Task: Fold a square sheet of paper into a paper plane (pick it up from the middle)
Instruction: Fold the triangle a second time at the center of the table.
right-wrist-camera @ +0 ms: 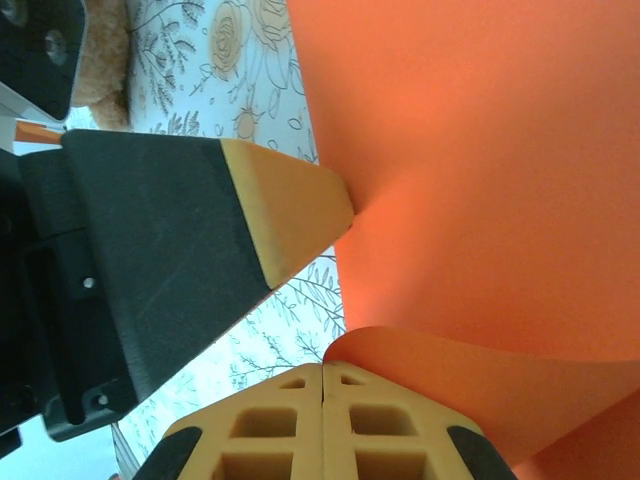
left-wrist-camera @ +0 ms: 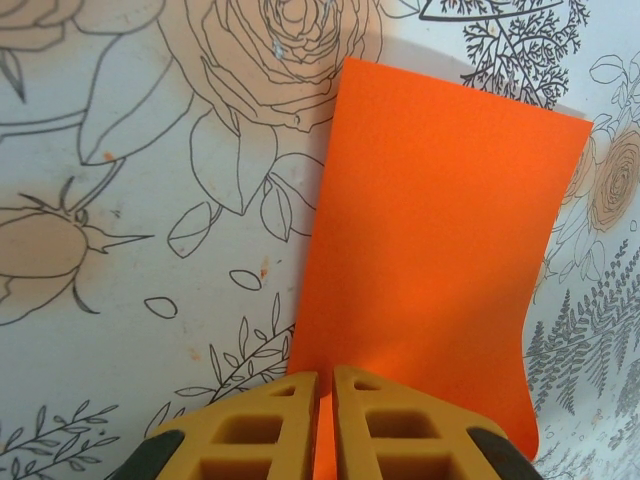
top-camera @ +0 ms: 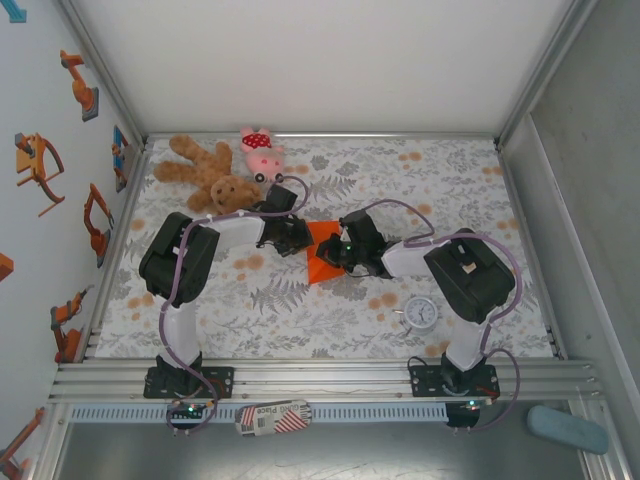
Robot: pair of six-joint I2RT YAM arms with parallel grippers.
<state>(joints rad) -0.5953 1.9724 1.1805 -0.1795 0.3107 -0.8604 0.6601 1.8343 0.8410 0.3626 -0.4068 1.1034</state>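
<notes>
The square sheet of paper [top-camera: 322, 262], bright orange, sits well to the left of the small round white clock [top-camera: 421, 313] and a little farther back on the flower-printed table [top-camera: 330, 330]. Both arms meet over it.

The left gripper [top-camera: 298, 238] is on the side of the sheet away from the clock. In its wrist view the 2 yellow fingers [left-wrist-camera: 262, 425] stand almost together, clenched on the sheet [left-wrist-camera: 430, 250]: the paper's near edge runs straight into the thin slit between them, and the rest spreads away from the tips above the cloth, its far corners free.

The right gripper [top-camera: 337, 252] is on the side of the sheet nearer the clock. Its wrist view shows the jaws pressed tight together [right-wrist-camera: 323, 372], nipping the paper where a curled flap begins; from there the sheet [right-wrist-camera: 480, 150] bows up and away. The left gripper's yellow fingertip [right-wrist-camera: 295, 210] touches the same sheet from the side.

Far beyond the clock to the back left lie a brown teddy bear [top-camera: 210, 172] and, just beside it, a pink plush pig [top-camera: 262, 152].
</notes>
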